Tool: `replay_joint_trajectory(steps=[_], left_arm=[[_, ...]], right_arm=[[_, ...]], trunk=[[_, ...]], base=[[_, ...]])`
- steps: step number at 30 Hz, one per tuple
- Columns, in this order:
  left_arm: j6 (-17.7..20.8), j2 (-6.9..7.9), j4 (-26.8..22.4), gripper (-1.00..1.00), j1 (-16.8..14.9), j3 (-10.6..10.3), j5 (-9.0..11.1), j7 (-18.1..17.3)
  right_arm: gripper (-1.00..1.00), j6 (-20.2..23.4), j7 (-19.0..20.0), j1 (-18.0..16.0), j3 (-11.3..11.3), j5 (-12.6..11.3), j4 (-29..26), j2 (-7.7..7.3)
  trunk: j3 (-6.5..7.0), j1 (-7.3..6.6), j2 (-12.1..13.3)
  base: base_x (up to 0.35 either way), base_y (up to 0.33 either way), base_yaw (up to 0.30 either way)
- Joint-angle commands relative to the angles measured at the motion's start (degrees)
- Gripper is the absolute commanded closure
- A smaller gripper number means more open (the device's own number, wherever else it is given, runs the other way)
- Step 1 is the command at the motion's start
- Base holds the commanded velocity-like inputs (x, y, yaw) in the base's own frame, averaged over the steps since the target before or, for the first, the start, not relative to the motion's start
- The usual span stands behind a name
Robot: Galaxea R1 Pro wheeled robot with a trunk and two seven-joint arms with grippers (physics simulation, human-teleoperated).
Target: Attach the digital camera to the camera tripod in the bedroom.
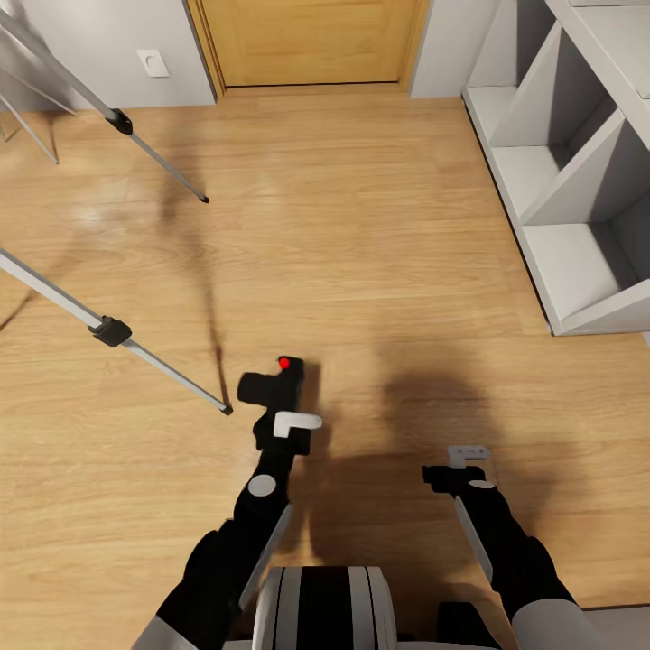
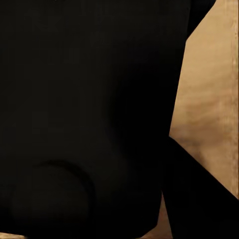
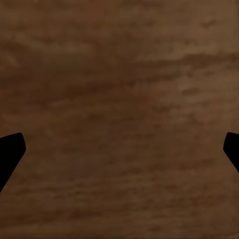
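The digital camera (image 1: 264, 386), matte black with a red dot on top, hangs low over the wood floor in the head view, and my left gripper (image 1: 283, 413) is shut on it from behind. Its dark body (image 2: 84, 109) blocks nearly all of the left wrist view. Two slim silver legs of the camera tripod (image 1: 158, 361) slant in from the left with black joints and feet; the nearer foot lands just left of the camera. The tripod's head is out of view. My right gripper (image 1: 462, 469) hovers open over bare floor, its fingertips (image 3: 10, 152) wide apart.
An oak door (image 1: 311, 41) closes the far wall, with a white wall plate (image 1: 153, 63) to its left. White cube shelves (image 1: 569, 181) line the right side. Thin silver rods (image 1: 27, 126) stand at the far left. Open plank floor (image 1: 379, 226) lies ahead.
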Motion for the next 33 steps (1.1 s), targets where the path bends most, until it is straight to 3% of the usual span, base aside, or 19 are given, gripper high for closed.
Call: replay_joint_trajectory(steps=[1,2,7,13,16,18,19,20,23,24,28,29,30,31,33], left_arm=[[2.3,0.00,-1.2,1.00,0.0,-0.1,0.8,-0.8],[5.7,0.04,-3.4,1.00,0.0,0.0,3.0,-3.3],[15.3,0.78,-9.5,1.00,-0.1,1.3,7.2,-12.2],[23.0,2.05,-12.7,1.00,-1.5,6.5,8.5,-18.8],[27.3,4.50,-13.4,1.00,-2.2,8.9,8.9,-24.0],[28.5,5.96,-13.6,1.00,-2.5,9.4,9.0,-26.9],[29.3,7.65,-13.6,1.00,-2.8,9.7,9.1,-30.2],[30.4,12.37,-13.8,1.00,-3.7,10.8,9.3,-39.1],[30.7,16.14,-13.8,1.00,-4.0,13.9,9.6,-47.0],[30.8,17.86,-13.8,1.00,-4.1,16.5,10.0,-51.6],[30.9,20.73,-13.7,1.00,-4.1,22.4,11.0,-62.2],[30.9,21.80,-13.7,1.00,-4.2,24.9,11.4,-67.7],[30.9,22.27,-13.7,1.00,-4.2,26.0,11.5,-70.3],[31.0,24.00,-13.8,1.00,-4.2,29.1,11.8,-80.6],[31.0,24.54,-13.9,1.00,-4.2,29.8,11.8,-83.7]], right_arm=[[-1.00,0.3,-0.1,0.0,0.0,0.2,-0.1,-0.01],[-1.00,0.3,-0.1,0.0,-0.1,0.2,-0.1,-0.01],[-1.00,0.3,0.0,0.0,-0.2,0.2,-0.1,-0.01],[-1.00,0.3,0.0,0.0,-0.2,0.2,-0.1,-0.01],[-1.00,0.3,0.0,0.0,-0.2,0.3,-0.1,-0.01],[-1.00,0.3,0.0,0.0,-0.2,0.3,-0.1,-0.01],[-1.00,0.3,0.0,0.0,-0.2,0.3,-0.1,-0.01],[-1.00,0.3,-0.1,0.0,-0.2,0.3,-0.1,-0.01],[-1.00,0.3,-0.1,0.0,-0.2,0.3,-0.1,-0.01],[-1.00,0.3,-0.1,0.0,-0.2,0.3,-0.1,-0.01],[-1.00,0.3,0.0,0.0,-0.2,0.4,-0.1,-0.01],[-1.00,0.3,0.0,0.0,-0.2,0.4,-0.1,-0.01],[-1.00,0.4,0.0,0.0,-0.2,0.4,-0.1,-0.01],[-1.00,0.4,0.0,0.0,-0.2,0.4,-0.1,-0.01],[-1.00,0.3,0.0,0.0,-0.2,0.4,-0.1,-0.01]], trunk=[[-0.03,-0.01,0.0],[-0.03,-0.01,0.0],[-0.03,-0.01,0.0],[-0.03,-0.01,0.0],[-0.03,-0.01,0.0],[-0.03,-0.01,0.0],[-0.03,-0.01,0.0],[-0.03,-0.01,0.0],[-0.03,-0.01,0.0],[-0.03,-0.01,0.0],[-0.03,-0.01,0.0],[-0.03,-0.01,0.0],[-0.03,-0.01,0.0],[-0.03,-0.01,0.0],[-0.03,-0.01,0.0]], base=[[0.000,0.000,0.000],[0.000,0.000,0.000],[0.000,0.000,0.000],[0.000,0.000,0.000],[0.000,0.000,0.000],[0.000,0.000,0.000],[0.000,0.000,0.000],[0.000,0.000,0.000],[0.000,0.000,0.000],[0.000,0.000,0.000],[0.000,0.000,0.000],[0.000,0.000,0.000],[0.000,0.000,0.000],[0.000,0.000,0.000],[0.000,0.000,0.000]])
